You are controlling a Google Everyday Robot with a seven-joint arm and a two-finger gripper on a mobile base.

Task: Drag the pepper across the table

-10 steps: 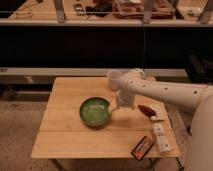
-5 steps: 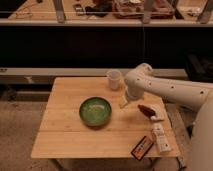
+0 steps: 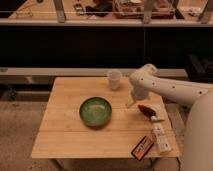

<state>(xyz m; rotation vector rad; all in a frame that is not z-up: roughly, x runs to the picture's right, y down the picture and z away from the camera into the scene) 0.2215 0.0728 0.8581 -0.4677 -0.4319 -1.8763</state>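
Over the right side of the table [image 3: 65,127], the gripper [image 3: 130,103] had swung away from the green bowl [image 3: 96,111] to just left of the pepper [image 3: 146,110], jaws spread, nothing held. Drag probably not started yet.

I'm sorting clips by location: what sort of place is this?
Probably an office break area or lab: a wood table with bowl, cup and snack packets, a cluttered counter behind. The gripper hovers beside the pepper.
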